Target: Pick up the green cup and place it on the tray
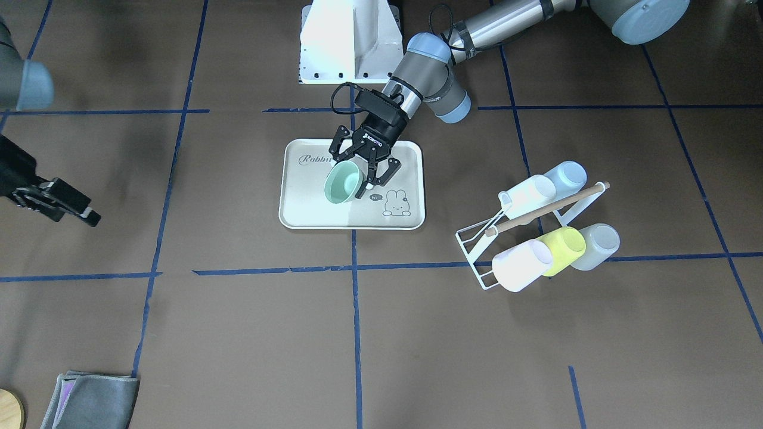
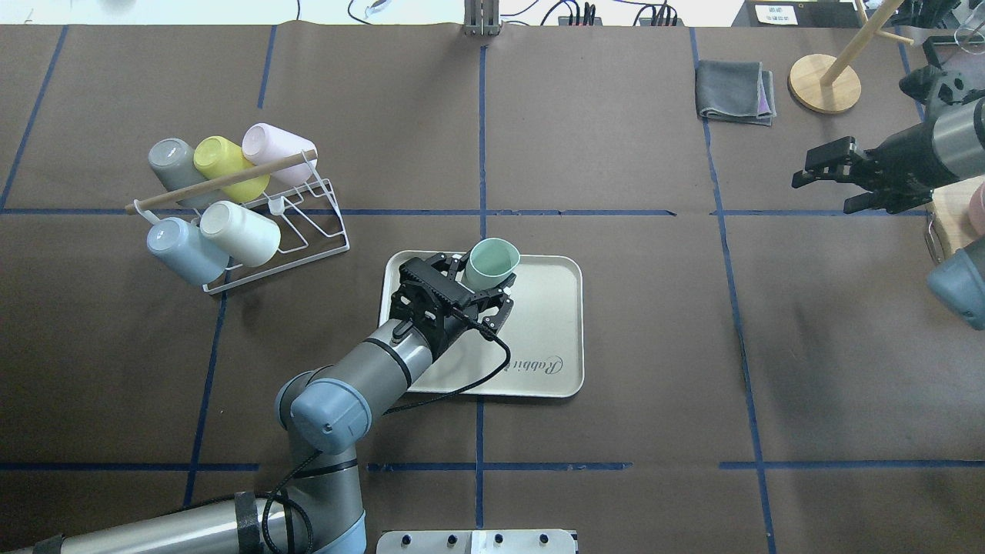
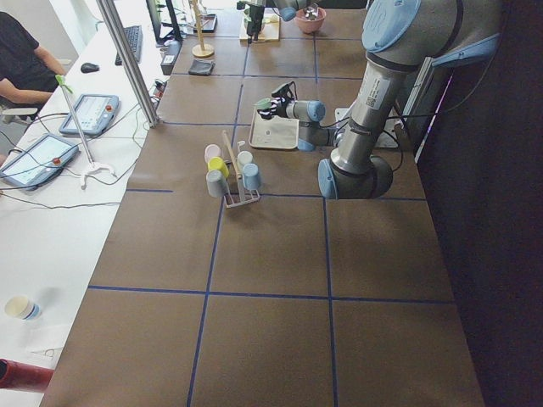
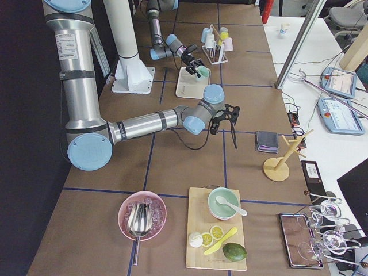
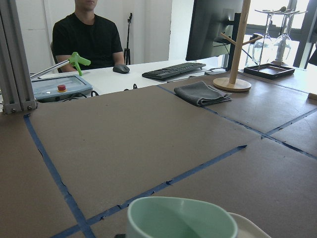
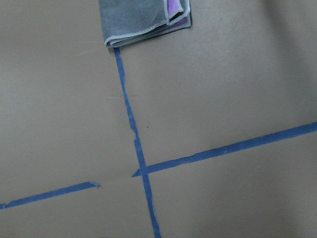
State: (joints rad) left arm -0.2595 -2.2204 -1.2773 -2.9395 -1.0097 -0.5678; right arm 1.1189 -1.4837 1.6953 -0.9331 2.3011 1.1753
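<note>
What my left jaws hide

Seen from overhead, my left gripper [image 2: 485, 282] covers the lower wall and base of the cup [image 2: 491, 260] between my jaws, and part of the tray [image 2: 548, 308] beneath them; whether base meets tray I cannot tell. My left wrist camera cuts the cup off below its rim. Past my right gripper [image 2: 819, 191], the wrist view cuts the cloth [image 6: 143, 20] at the top edge.

Left end effector [image 2: 485, 283] clamped, right end effector [image 2: 822, 192] spread.

Right half of the tray [image 2: 546, 323] is bare, open table [image 2: 654, 346] all round; only the cup rack [image 2: 231, 179] crowds the robot's left side.
</note>
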